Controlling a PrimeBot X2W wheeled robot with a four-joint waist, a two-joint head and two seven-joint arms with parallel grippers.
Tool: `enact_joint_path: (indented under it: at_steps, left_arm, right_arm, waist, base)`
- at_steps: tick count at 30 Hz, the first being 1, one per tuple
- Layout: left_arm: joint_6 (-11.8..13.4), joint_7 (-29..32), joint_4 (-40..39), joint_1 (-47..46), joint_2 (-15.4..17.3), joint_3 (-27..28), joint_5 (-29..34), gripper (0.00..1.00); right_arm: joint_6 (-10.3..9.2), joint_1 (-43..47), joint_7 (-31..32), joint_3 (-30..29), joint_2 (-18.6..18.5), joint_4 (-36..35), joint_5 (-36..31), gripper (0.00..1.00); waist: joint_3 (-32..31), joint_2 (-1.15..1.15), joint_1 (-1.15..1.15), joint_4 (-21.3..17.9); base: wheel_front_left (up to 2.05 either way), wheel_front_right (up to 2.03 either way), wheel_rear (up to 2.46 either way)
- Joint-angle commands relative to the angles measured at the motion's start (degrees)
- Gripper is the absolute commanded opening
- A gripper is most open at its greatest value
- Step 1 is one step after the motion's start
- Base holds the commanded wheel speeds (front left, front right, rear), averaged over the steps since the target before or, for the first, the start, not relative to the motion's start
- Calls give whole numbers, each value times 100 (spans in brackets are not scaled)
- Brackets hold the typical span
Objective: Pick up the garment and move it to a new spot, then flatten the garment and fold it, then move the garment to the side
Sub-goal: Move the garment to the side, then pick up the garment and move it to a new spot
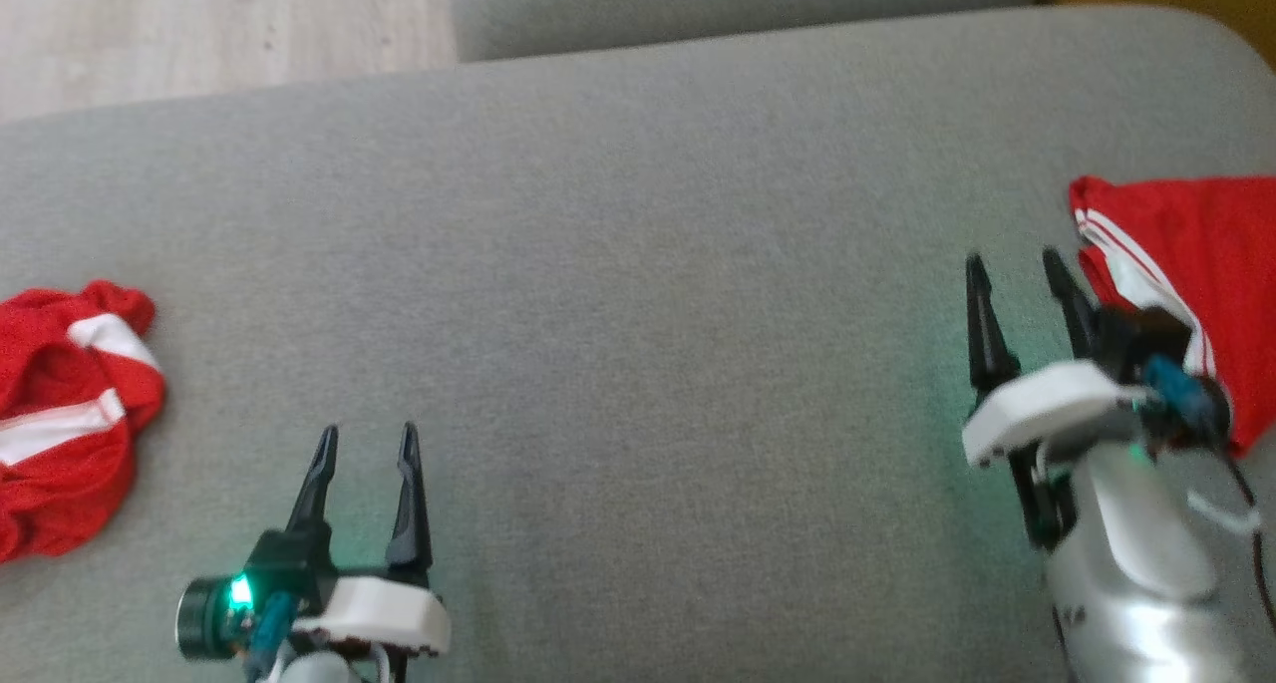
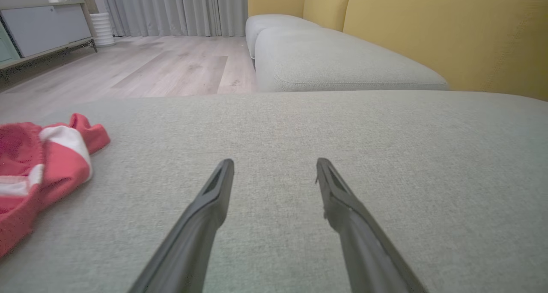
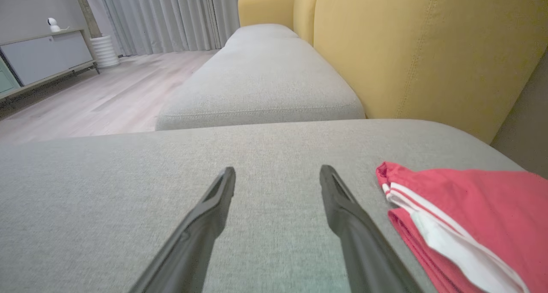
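Observation:
A folded red garment with white stripes (image 1: 1191, 249) lies flat at the right edge of the grey cushion (image 1: 638, 264); the right wrist view shows it (image 3: 471, 199) just right of my fingers. My right gripper (image 1: 1013, 257) (image 3: 277, 169) stands open and empty beside its left edge, over bare cushion. A second red garment with white bands (image 1: 60, 414) (image 2: 51, 156) sits crumpled at the cushion's left edge. My left gripper (image 1: 367, 429) (image 2: 275, 160) is open and empty, high over the cushion, well to the right of that crumpled heap.
Beyond the cushion lies another grey seat cushion (image 2: 334, 62) with yellow backrests (image 3: 419, 49) on the right. Wooden floor (image 2: 150, 66) spreads to the far left, with a cabinet (image 2: 43, 28) and curtains behind it.

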Motion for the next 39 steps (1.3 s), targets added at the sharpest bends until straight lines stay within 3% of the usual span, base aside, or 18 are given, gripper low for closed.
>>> enact_joint_path:
  at_steps: [1, 11, 26, 32, 39]
  left_arm:
    - [24, -31, -159, 5, 20, 249, -2, 100]
    - [62, -31, -148, 312, 20, 464, -26, 100]
    - [70, -31, -192, 364, 20, 542, -38, 100]
    - [148, -31, -190, 339, 20, 529, -160, 100]
    - [196, -31, -145, 375, 20, 716, -300, 100]
  right_arm:
    - [-4, 136, -63, 129, 47, -277, 168, 100]
    - [-4, 859, -63, 419, 48, -449, 530, 100]
    - [-4, 934, -63, 611, 49, -489, 730, 100]
    - [-4, 940, -63, 688, 49, -474, 742, 100]
    - [-4, 930, -63, 918, 49, -488, 863, 100]
  waist:
    - [-185, 0, 1, 135]
    - [-588, 0, 1, 109]
    - [-639, 0, 1, 214]
    - [-585, 0, 1, 676]
    - [-468, 0, 1, 1634]
  base:
    - [0, 0, 0]
    - [0, 0, 0]
    - [0, 0, 0]
    - [0, 0, 0]
    - [0, 0, 0]
